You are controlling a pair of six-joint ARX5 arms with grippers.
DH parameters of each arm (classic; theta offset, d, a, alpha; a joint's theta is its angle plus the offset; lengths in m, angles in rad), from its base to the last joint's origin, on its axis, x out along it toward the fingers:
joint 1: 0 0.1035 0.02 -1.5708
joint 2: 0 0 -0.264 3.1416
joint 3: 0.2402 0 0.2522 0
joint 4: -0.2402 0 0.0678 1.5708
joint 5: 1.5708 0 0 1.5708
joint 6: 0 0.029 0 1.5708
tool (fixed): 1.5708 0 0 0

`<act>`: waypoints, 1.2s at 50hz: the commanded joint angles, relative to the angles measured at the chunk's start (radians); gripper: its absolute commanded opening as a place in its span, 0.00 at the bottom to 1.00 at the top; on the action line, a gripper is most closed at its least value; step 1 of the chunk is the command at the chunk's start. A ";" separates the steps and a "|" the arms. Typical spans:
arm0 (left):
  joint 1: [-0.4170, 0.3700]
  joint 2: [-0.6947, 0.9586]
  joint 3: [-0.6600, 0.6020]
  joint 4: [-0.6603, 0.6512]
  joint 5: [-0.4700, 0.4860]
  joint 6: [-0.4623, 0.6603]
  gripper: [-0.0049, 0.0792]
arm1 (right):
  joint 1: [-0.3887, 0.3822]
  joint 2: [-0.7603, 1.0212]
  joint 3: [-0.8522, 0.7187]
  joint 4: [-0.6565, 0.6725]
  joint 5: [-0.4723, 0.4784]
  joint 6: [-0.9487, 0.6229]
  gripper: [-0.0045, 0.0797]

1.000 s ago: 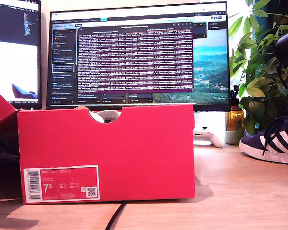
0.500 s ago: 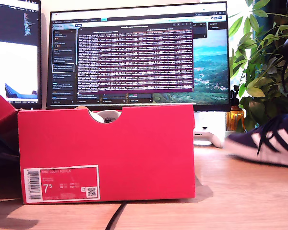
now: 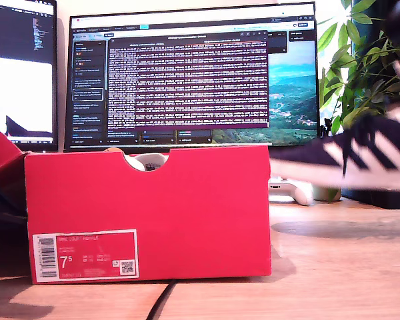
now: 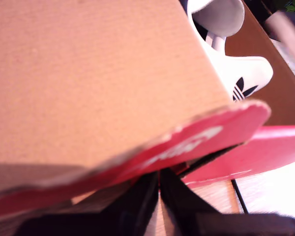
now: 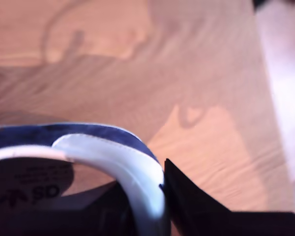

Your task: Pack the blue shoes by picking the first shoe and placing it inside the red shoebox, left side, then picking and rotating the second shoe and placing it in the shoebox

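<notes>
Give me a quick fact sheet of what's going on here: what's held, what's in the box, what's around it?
Held shoe: blue shoe lifted off the table, blurred, at the exterior view's right
Holder: my second gripper, shut on the shoe's heel collar
Box: red shoebox, open, label on its front
In box: another shoe, white heel showing
Other gripper: my first gripper, shut, by the box flap
Behind: monitors, plant

My second gripper [image 5: 152,196] clamps the blue shoe's [image 5: 78,135] white-lined collar, seemingly lifted clear above the wooden table [image 5: 187,73].
</notes>
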 commanded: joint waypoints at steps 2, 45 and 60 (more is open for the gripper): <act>-0.004 0.003 -0.022 0.007 -0.001 0.007 0.03 | 0.011 -0.004 0.079 -0.006 -0.018 -0.104 0.04; -0.004 0.003 -0.022 0.007 -0.001 0.007 0.03 | 0.344 0.025 0.297 0.642 -0.607 -0.917 0.04; -0.004 0.003 -0.022 0.007 -0.001 0.007 0.03 | 0.458 0.117 0.297 0.665 -0.545 -1.126 0.04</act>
